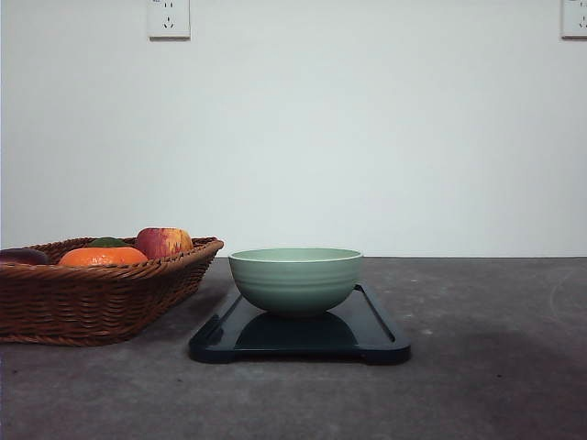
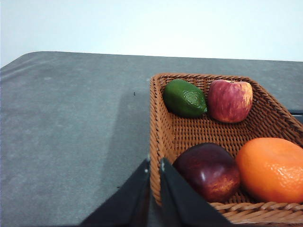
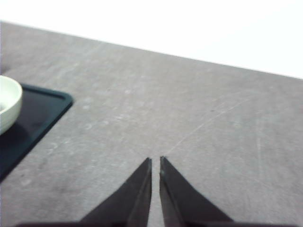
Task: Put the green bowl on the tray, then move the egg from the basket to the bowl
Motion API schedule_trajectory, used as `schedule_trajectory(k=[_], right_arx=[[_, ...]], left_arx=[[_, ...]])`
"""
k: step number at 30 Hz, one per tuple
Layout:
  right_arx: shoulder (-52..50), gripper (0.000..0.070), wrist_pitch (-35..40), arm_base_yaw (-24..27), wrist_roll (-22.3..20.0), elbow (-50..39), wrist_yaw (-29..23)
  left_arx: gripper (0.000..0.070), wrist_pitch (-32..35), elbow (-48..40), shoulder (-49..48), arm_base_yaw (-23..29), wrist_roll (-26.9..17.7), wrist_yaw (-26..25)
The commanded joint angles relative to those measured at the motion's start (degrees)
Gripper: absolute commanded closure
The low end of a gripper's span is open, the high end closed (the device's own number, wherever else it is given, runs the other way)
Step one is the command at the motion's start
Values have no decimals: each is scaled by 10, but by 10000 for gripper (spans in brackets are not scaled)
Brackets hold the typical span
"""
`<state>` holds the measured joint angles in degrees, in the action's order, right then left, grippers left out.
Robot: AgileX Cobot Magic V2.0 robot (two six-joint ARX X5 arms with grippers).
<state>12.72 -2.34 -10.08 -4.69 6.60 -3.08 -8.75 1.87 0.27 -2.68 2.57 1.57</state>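
The green bowl point(image 1: 295, 278) stands upright on the dark tray point(image 1: 376, 330) at the middle of the table. Left of the tray sits the wicker basket point(image 1: 92, 298). The egg is hidden from every view. In the left wrist view my left gripper point(image 2: 154, 161) is shut and empty, its tips by the left rim of the basket point(image 2: 163, 127). My right gripper point(image 3: 155, 160) is also shut and empty, over bare table to the right of the tray point(image 3: 38, 111). A slice of the bowl point(image 3: 7, 101) shows at that view's edge.
The basket holds a green fruit point(image 2: 184, 98), a red-yellow apple point(image 2: 230, 100), a dark red apple point(image 2: 208, 170) and an orange fruit point(image 2: 271, 168). Grey tabletop point(image 1: 495, 367) spreads right of the tray, and a white wall stands behind.
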Motion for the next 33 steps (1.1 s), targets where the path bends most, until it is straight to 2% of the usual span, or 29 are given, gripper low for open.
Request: schedule_trajectory(k=[1,7,33], right_arx=[[-36,676,7,5,-4,-17,0],[-127,676,-22,20,-3,-59,-1],[-125,676,-19,24,-3,-59,0]], left_arx=[[677,7,-11,-1,0,0,2],[677,7,-11,-1,0,0,1],[677,7,-11,-1,0,0,1]])
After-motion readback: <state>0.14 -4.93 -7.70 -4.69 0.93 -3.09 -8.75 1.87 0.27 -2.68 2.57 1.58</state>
